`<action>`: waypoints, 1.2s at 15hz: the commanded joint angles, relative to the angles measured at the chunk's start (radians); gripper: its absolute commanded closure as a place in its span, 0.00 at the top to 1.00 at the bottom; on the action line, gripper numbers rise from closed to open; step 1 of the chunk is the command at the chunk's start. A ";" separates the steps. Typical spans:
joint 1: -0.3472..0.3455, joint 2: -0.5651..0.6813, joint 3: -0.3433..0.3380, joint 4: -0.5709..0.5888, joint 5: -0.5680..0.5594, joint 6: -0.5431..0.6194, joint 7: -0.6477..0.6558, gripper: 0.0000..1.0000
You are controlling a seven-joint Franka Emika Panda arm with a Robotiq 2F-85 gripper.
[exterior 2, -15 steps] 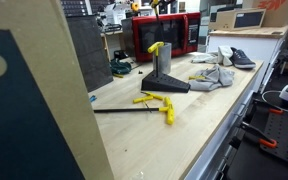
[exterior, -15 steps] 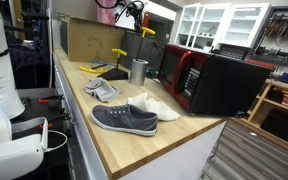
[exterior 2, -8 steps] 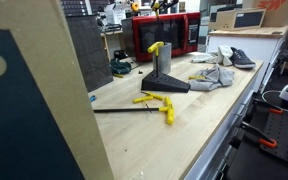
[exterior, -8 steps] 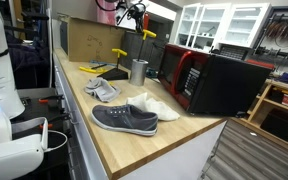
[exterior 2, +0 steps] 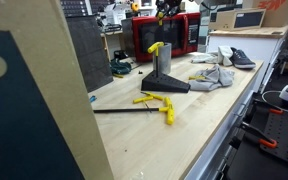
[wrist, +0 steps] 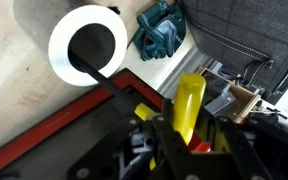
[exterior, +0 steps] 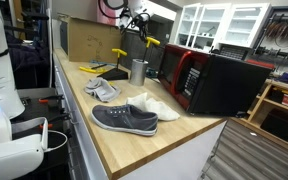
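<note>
Jaws: clenched on the yellow-handled tool (wrist: 189,100), whose handle sits between the two fingers of the gripper (wrist: 196,138).
Tool: held in the air, and in the wrist view a dark shaft runs from the handle toward the mouth of the cup (wrist: 87,45). Whether the tip reaches inside cannot be told.
Gripper: in both exterior views it hangs high over the far part of the counter (exterior: 114,150), above the level of the cup's rim.
Cup: metal and upright on the counter below the gripper, with a second yellow tool (exterior: 119,52) standing in a black holder beside it.
Microwave: the red and black microwave (exterior: 219,85) stands just beside the cup.
Teal bundle: a crumpled teal bundle (wrist: 159,28) lies near the cup in the wrist view.
Cloth: a crumpled grey cloth (exterior: 104,90) lies on the counter near the cup, on its nearer side.
Shoe: a grey shoe (exterior: 124,119) lies on its sole beyond the cloth, toward the counter's near end.
Loose tools: in an exterior view, loose yellow tools (exterior 2: 159,103) lie flat on the wood, well apart from the shoe.
</note>
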 commanded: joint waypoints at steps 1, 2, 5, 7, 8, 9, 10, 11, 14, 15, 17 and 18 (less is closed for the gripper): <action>0.013 0.041 -0.001 0.022 0.095 0.032 -0.092 0.06; 0.015 0.055 0.002 0.023 0.110 0.032 -0.111 0.06; 0.015 0.086 0.009 0.022 0.142 0.030 -0.154 0.06; 0.012 0.099 0.011 0.015 0.145 0.028 -0.169 0.06; 0.010 0.103 0.010 0.010 0.142 0.027 -0.175 0.06; 0.009 0.105 0.010 0.007 0.138 0.026 -0.174 0.06; 0.007 0.105 0.009 0.003 0.134 0.024 -0.172 0.06; 0.006 0.097 0.008 -0.007 0.125 0.021 -0.165 0.06; 0.003 0.059 0.002 -0.038 0.090 0.001 -0.141 0.20; 0.001 0.038 -0.002 -0.052 0.062 -0.012 -0.133 0.48; -0.003 -0.005 -0.008 -0.073 -0.003 -0.029 -0.103 0.52; -0.047 -0.032 0.026 -0.084 -0.053 -0.041 -0.082 0.60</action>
